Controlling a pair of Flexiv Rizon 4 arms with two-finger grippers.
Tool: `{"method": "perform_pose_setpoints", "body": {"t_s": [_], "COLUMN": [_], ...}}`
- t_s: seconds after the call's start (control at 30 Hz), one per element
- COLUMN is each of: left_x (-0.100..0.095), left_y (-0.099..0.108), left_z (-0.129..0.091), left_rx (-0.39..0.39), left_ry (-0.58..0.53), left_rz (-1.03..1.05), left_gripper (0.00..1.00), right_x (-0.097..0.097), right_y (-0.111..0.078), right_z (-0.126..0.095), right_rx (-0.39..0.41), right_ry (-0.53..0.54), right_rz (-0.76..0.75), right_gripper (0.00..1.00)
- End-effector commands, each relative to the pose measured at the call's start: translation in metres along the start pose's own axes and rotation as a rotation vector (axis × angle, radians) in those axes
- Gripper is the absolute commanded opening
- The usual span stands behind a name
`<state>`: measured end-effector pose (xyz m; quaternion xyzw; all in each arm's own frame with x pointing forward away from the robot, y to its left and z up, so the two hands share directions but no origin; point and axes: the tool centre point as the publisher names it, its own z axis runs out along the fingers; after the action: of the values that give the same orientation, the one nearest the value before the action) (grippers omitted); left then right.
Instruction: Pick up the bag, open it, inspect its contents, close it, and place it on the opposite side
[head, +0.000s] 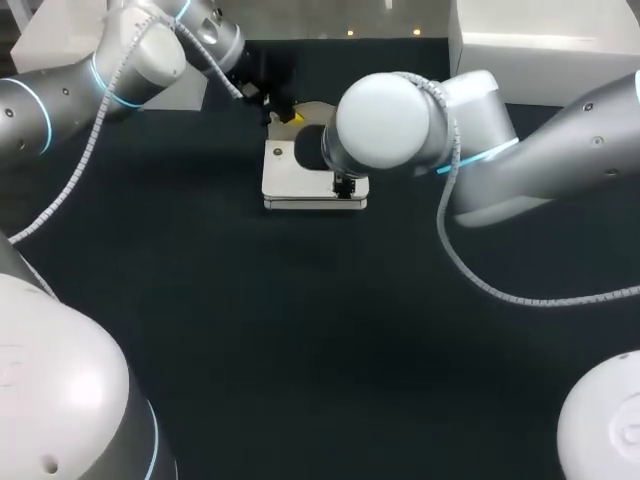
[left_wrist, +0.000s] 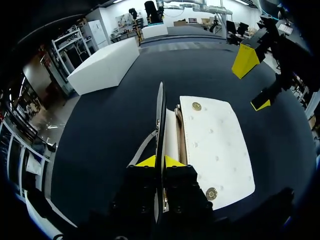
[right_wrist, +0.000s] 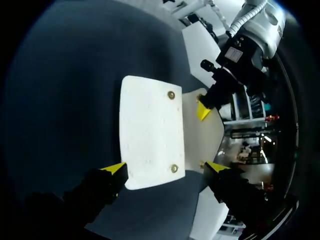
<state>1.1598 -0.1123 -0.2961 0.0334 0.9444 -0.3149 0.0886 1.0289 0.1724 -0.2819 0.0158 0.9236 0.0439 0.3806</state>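
Observation:
A white quilted bag (head: 300, 180) with brass snaps lies on the dark table, a little behind the middle. Its flap (left_wrist: 160, 120) stands lifted on edge, and my left gripper (left_wrist: 160, 161) is shut on that flap's rim. In the head view the left gripper (head: 283, 113) sits just behind the bag. My right gripper (right_wrist: 166, 167) hovers over the bag (right_wrist: 150, 130), its yellow fingertips (right_wrist: 115, 168) spread wide with nothing gripped. From above, the right gripper (head: 347, 187) is at the bag's front right corner. The bag's inside is mostly hidden.
A long white block (left_wrist: 105, 65) lies at the table's far left side, and another white box (head: 540, 35) stands at the back right. Bare dark tabletop (head: 300, 330) stretches in front of the bag. My right arm's wrist (head: 385, 120) hangs over the bag's rear.

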Motion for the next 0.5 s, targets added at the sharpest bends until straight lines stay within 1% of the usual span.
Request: {"method": "perform_pose_setpoints", "body": {"t_s": [0.03,0.07,0.1,0.17,0.2,0.5], "left_x": [0.006,0.007,0.009,0.012,0.014,0.028], "left_y": [-0.005,-0.006,-0.007,-0.009,-0.011,-0.022], "left_z": [-0.018,-0.020,-0.023,-0.028,-0.030,-0.048], "left_rx": [0.011,0.012,0.018,0.029,0.029,0.030], "left_ry": [0.021,0.024,0.029,0.036,0.037,0.042], "left_rz": [-0.008,-0.009,-0.013,-0.012,-0.011,-0.014], "left_gripper": [0.00,0.00,0.00,0.00,0.00,0.00], "right_x": [-0.008,-0.009,-0.011,-0.015,-0.017,-0.033], "right_y": [-0.003,-0.003,-0.003,-0.001,0.000,0.008], "right_z": [-0.006,-0.006,-0.005,-0.005,-0.004,0.001], "right_rx": [0.003,0.002,0.003,0.003,0.004,-0.001], "right_ry": [0.011,0.016,0.017,0.020,0.020,0.010], "right_rz": [0.002,0.006,0.006,0.009,0.010,0.008], "right_gripper": [0.55,0.43,0.34,0.06,0.00,0.00]}}
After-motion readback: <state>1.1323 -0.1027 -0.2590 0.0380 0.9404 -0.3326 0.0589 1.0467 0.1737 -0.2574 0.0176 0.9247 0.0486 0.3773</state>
